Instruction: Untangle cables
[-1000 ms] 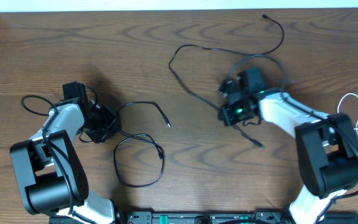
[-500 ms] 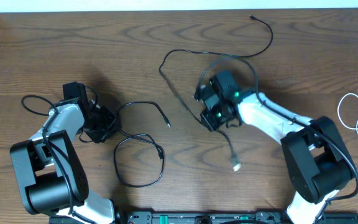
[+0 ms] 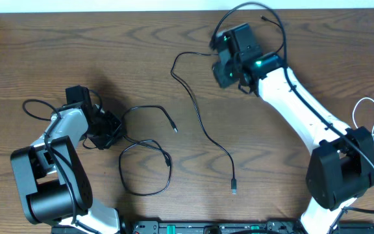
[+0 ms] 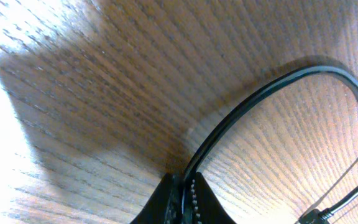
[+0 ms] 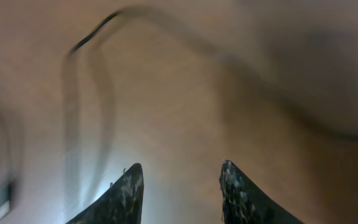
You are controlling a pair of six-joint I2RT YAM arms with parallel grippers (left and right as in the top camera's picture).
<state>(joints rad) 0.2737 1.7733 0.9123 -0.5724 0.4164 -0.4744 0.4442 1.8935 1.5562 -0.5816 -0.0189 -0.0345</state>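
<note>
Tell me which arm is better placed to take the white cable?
Right: the white cable lies on its side and the right gripper is open; the left gripper is shut on a black cable.

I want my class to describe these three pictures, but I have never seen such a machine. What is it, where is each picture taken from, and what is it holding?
Two robot arms sit at a wooden table, each ending in a two-fingered hand. The wide picture looks down from above; the other two come from cameras on the wrists. On the table lie a looped black cable, a long black cable and, at the right edge, a white cable. The left hand is shut on the looped black cable. The right hand is open with nothing between its fingers; its picture is blurred.
</note>
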